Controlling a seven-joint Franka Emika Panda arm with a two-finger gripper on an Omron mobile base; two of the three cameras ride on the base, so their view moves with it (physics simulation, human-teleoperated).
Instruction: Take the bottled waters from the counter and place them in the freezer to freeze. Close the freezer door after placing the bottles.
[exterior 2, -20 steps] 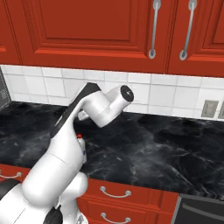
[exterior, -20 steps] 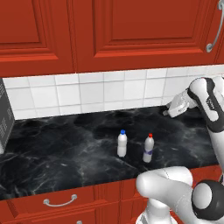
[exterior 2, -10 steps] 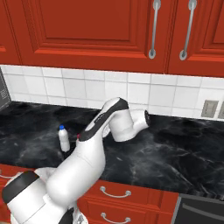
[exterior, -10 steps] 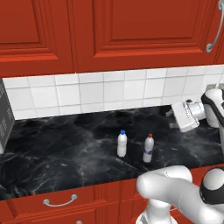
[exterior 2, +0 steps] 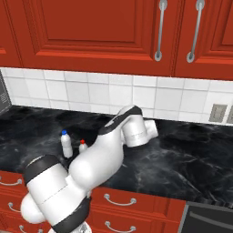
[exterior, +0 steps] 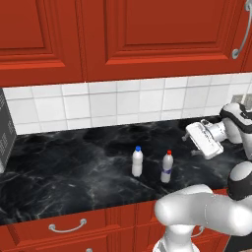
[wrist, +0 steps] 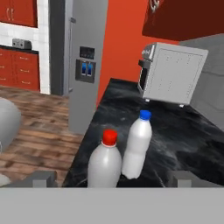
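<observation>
1. The gripper (exterior: 193, 141) hangs above the counter (exterior: 74, 172), to the right of the two bottles, with its jaws spread wide and nothing between them.
2. In the hand view the finger tips (wrist: 41, 178) stand far apart at the bottom edge, on either side of the bottles.
3. The red-capped bottle (exterior: 167, 167) stands upright on the counter, nearer the gripper.
4. The blue-capped bottle (exterior: 137, 162) stands upright just beside the red-capped bottle, on its far side from the gripper; the two look slightly apart.
5. Beyond the bottles on the counter sits a silver toaster oven (wrist: 171, 74).
6. Past the counter's end stands the grey freezer (wrist: 85, 61), its door with the dark dispenser panel (wrist: 85, 65) closed.
</observation>
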